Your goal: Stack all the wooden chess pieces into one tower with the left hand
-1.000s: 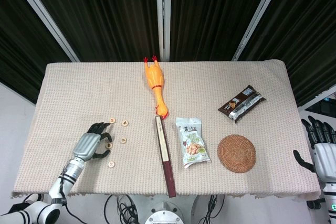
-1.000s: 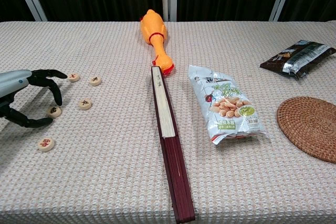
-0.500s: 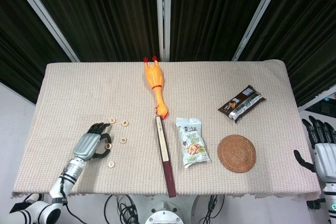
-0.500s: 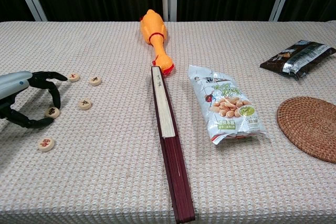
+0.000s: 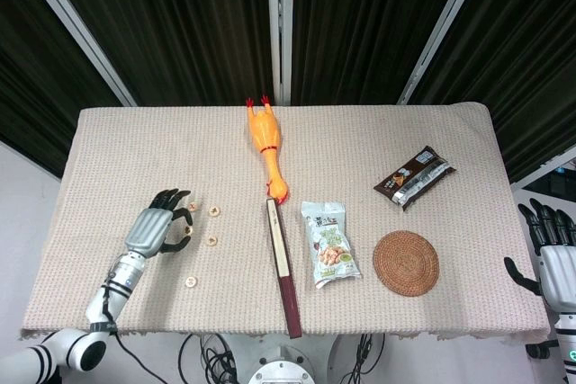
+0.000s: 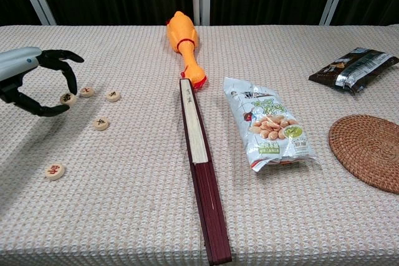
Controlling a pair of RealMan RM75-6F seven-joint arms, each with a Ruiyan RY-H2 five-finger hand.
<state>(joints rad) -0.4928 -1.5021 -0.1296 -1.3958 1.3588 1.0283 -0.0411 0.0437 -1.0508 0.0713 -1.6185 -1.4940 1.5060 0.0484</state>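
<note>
Pinching one wooden chess piece (image 6: 67,98) between thumb and fingertips, our left hand (image 6: 37,79) lifts it at the frame's left edge, presumably for stacking; four pieces (image 6: 100,123) lie beneath, our idle right hand (image 5: 551,249) open lower right.

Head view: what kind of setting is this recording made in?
Probably a lab or studio test bench, not a home. A cloth-covered table stands before black curtains. On it lie unrelated props: a rubber chicken, a snack bag, and wooden chess pieces near the left hand.
</note>
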